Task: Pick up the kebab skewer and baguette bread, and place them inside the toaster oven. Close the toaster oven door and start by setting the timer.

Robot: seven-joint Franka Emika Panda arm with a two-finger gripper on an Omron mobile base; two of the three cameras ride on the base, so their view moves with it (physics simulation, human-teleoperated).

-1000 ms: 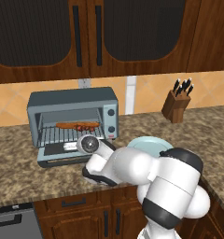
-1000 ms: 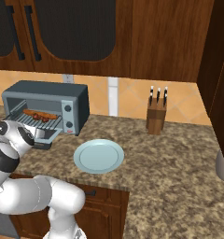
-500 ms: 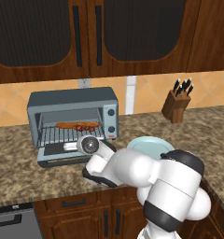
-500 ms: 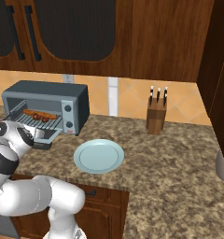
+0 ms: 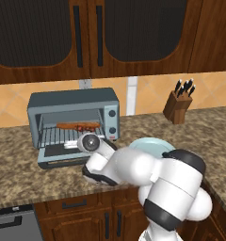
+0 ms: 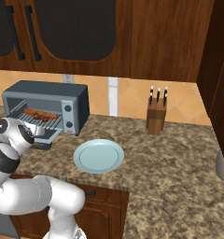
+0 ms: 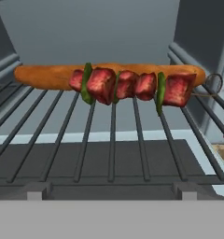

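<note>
Left base view: the gripper has risen slightly since the earlier frame; the oven [image 5: 75, 123] stands with its door [image 5: 63, 154] dropped flat, and the arm stays low before it.

Right base view: the gripper is slightly higher here too; the plate [image 6: 98, 156] lies bare.

Hand view: the skewer [image 7: 132, 86], red chunks with green slices, lies against the bread [image 7: 48, 76] on the rack [image 7: 111, 140]. Claw spread wide, holding nothing.
</note>
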